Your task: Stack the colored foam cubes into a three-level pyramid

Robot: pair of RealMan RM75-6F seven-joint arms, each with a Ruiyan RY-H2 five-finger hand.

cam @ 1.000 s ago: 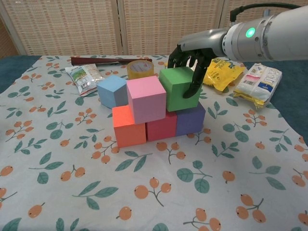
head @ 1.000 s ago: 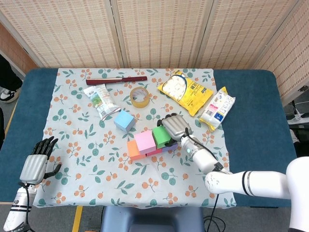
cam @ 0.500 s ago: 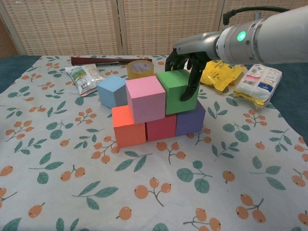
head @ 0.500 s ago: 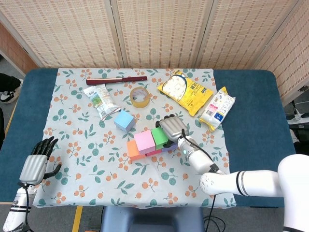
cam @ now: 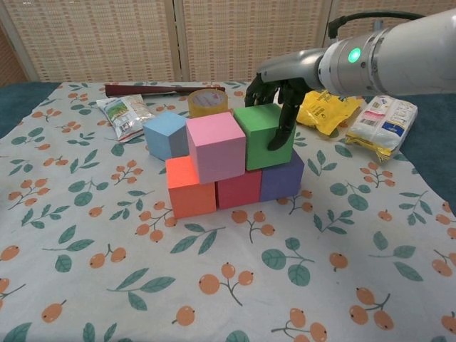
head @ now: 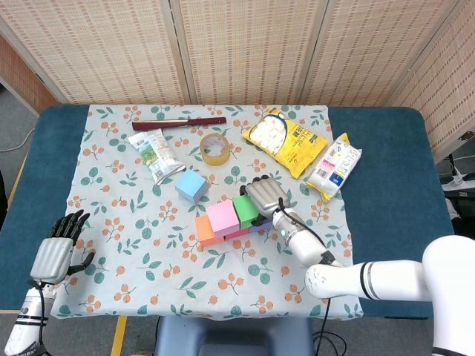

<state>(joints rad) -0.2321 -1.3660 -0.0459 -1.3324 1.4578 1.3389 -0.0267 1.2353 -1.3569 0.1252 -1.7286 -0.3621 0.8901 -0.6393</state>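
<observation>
While the right hand (cam: 279, 100) grasps the green cube (cam: 266, 136) on the second level beside the pink cube (cam: 216, 145), its fingers (cam: 283, 132) should release gently, leaving it centred over the red and purple cubes.

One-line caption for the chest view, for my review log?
Right hand grips the green cube on the second level beside the pink cube.
</observation>
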